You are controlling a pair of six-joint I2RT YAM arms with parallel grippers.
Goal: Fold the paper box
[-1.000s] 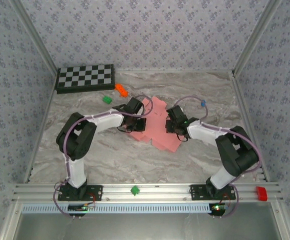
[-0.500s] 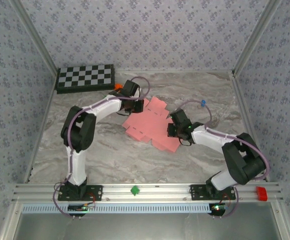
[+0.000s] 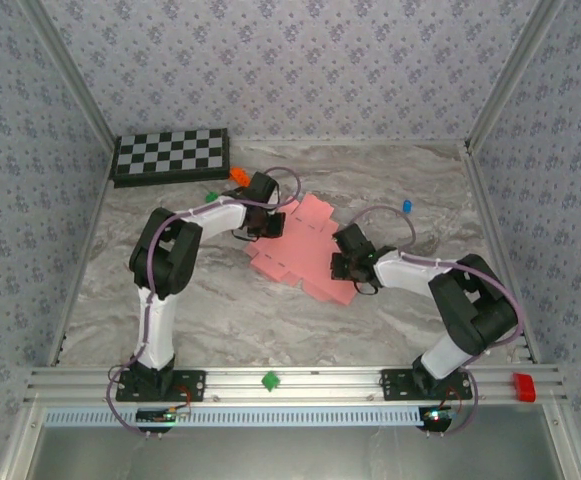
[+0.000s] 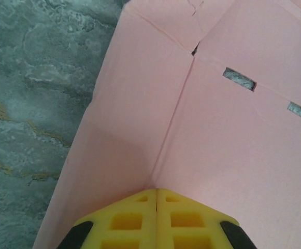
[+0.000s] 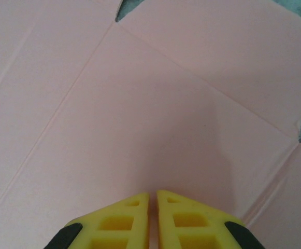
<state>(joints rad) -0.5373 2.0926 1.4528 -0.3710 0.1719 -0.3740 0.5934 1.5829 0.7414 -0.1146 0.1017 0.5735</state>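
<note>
Grey marbled table (image 3: 270, 320), boxed in by patterned wallpaper walls (image 3: 290, 60) and a metal frame; checkerboard (image 3: 170, 155) in the far left corner. Paper box (image 3: 305, 250): flat pink die-cut sheet with flaps, creases and four small slots, unfolded. Lies to the right of the checkerboard and nearer the arm bases, well apart from it, about mid-table. Long axis diagonal, one end toward the back wall on the checkerboard's side, the other away from the checkerboard toward the near right. Left gripper (image 3: 270, 226): sits at the sheet's edge closest to the checkerboard, clenched, yellow fingers (image 4: 134, 218) pressed together with their tips against a crease; cannot tell whether any card is pinched between them. Right gripper (image 3: 342, 264): over the sheet's side farthest from the checkerboard, fingers drawn nearly together with a thin slit between, tips down on a plain pink panel, nothing seen held.
</note>
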